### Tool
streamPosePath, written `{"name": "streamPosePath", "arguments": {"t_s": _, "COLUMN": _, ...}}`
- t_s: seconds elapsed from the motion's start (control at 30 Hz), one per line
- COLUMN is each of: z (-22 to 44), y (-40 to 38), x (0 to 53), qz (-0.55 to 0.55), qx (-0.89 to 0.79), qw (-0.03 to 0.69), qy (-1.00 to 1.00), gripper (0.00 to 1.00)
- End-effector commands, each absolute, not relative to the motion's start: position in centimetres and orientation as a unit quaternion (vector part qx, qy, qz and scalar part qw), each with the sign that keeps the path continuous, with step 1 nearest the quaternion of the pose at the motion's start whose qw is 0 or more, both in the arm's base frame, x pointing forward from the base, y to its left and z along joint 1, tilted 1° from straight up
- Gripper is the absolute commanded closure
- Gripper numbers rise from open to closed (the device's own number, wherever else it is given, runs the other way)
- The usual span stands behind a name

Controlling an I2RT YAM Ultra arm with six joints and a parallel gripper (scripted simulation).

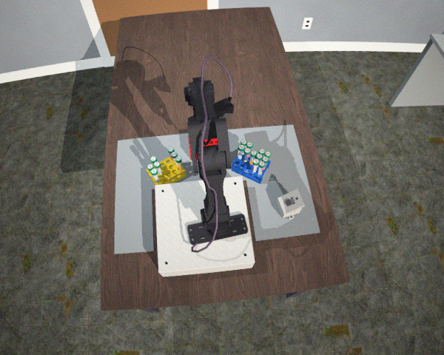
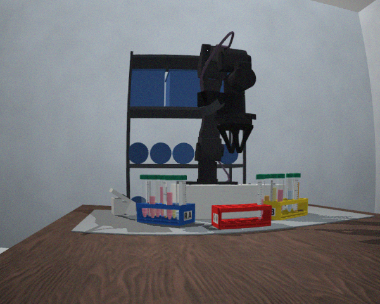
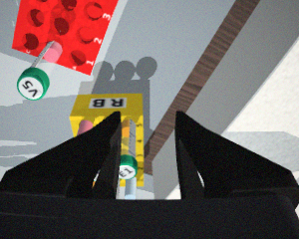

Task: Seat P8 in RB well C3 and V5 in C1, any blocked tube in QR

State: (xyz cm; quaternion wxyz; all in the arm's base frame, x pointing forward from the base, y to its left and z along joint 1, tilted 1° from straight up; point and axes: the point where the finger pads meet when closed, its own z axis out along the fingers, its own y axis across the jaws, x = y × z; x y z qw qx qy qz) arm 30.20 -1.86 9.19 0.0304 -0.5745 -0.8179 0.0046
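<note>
- The gripper [image 2: 235, 151] [image 3: 148, 120] hung above the racks, pincer partly open, with nothing between its 2 fingers.
- Tube V5 [image 3: 33, 84] stood in the red rack QR [image 1: 211, 142] [image 2: 240, 226] [image 3: 85, 62], at its column 1 end.
- Tube P8's place could not be told; no readable cap showed that label.
- Tube E1 [image 3: 127, 167] stood in the yellow rack RB [image 1: 171, 179] [image 2: 290, 216] [image 3: 107, 106].
- Green-capped tubes crowded the blue rack RA [image 1: 249, 174] [image 2: 165, 223].
- The white box [image 1: 291, 204] [image 2: 118, 206] sat on the bench mat [image 1: 134, 214] [image 2: 95, 225], beyond RA.
</note>
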Motion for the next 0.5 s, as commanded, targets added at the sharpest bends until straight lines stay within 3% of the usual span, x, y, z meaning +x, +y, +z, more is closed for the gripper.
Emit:
{"name": "streamPosePath", "arguments": {"t_s": 0.0, "z": 10.0, "y": -3.0, "x": 29.4, "qz": -0.006, "qx": -0.637, "qw": 0.001, "qy": -0.771, "gripper": 0.70}}
{"name": "streamPosePath", "arguments": {"t_s": 0.2, "z": 10.8, "y": -2.5, "x": 30.3, "qz": -0.015, "qx": -0.678, "qw": -0.011, "qy": -0.735, "gripper": 0.70}}
{"name": "streamPosePath", "arguments": {"t_s": 0.47, "z": 10.2, "y": -7.8, "x": 29.6, "qz": 0.001, "qx": -0.680, "qw": 0.010, "qy": -0.733, "gripper": 0.70}}
